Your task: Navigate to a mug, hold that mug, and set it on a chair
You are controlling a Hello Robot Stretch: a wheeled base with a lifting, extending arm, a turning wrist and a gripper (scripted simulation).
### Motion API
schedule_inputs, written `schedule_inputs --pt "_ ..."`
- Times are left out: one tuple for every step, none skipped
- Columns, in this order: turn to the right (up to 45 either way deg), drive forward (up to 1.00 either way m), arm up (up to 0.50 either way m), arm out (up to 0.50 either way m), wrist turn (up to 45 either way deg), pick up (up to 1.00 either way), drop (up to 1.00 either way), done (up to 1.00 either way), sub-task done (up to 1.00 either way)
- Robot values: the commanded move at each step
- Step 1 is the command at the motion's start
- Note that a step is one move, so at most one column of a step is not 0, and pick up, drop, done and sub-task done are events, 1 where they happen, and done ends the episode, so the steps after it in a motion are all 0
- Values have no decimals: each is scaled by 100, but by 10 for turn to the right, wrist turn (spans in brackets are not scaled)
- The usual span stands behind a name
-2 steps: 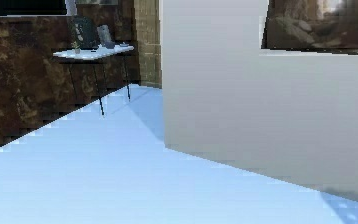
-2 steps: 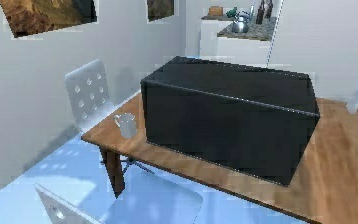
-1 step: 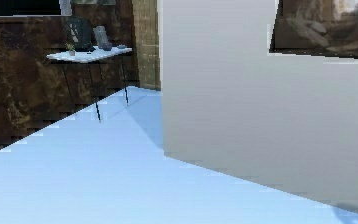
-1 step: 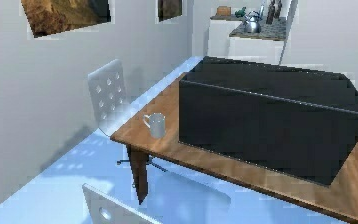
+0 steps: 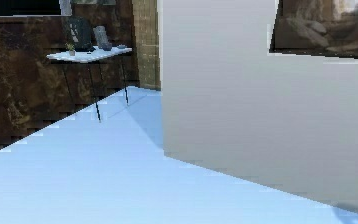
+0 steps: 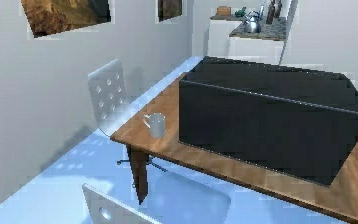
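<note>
A pale mug [image 6: 155, 125] stands upright on a wooden table [image 6: 237, 165], near the table's left corner, close to its left edge. A large black box [image 6: 272, 115] takes up most of the table top; the mug is near the box's left end but apart from it. A white chair [image 6: 107, 90] with a perforated back stands just beside the table's left edge, near the mug. The back of a second white chair [image 6: 117, 208] rises at the table's near edge. Beyond the box, a kitchen counter [image 6: 249, 30] carries a kettle and other small items.

In the forward view, pale floor runs past a white wall corner toward a small white table [image 5: 87, 55] on thin dark legs against a dark wall.

The end effector's state cannot be told.

The step in hand looks like the last of the approach to the mug, with grasping not yet begun. The next move probably calls for a short drive forward to line up the arm with the mug, then lifting above the table top and reaching out, clear of the box and the near chair.
</note>
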Motion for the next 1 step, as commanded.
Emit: schedule_inputs --pt "0 0 36 0 0 0 0 0 0"
